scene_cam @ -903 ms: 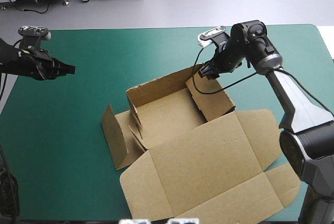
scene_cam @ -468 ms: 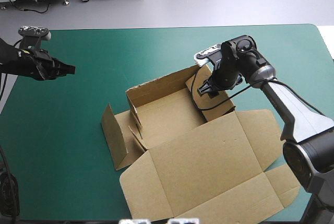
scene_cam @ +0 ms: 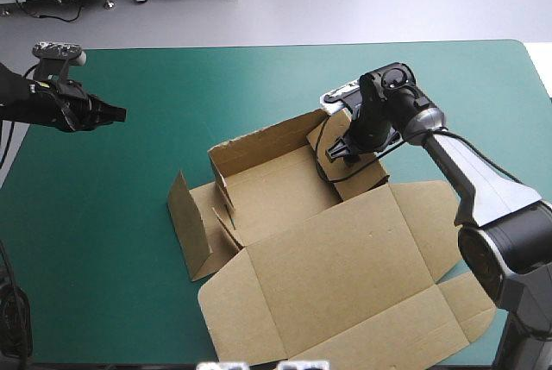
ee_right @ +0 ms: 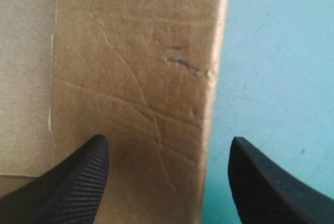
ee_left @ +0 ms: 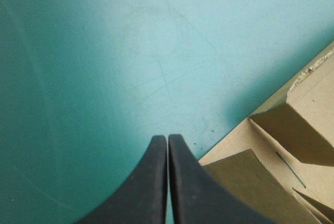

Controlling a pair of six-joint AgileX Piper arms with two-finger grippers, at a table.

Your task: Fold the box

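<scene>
While the right pincer [ee_right: 167, 140] stands open over the right side flap [scene_cam: 349, 172] of the box [scene_cam: 345, 258], the flap's free edge lies between its two fingers: one finger is above the brown board, the other above the teal-green cover. The box sits in the middle of the tabletop [scene_cam: 172, 77], with its far wall [scene_cam: 259, 140] raised and the lid flat toward the near edge.

I think the main danger is a poor grip. If the fingers close so near the edge, they may catch only a thin strip, and the flap could slip out or bend away from its crease.

The left pincer [scene_cam: 119, 114] is closed on nothing and hovers well apart from the box, so nothing holds the board down. A pull on the flap may therefore drag the whole light sheet, or let the raised walls fall open.
</scene>
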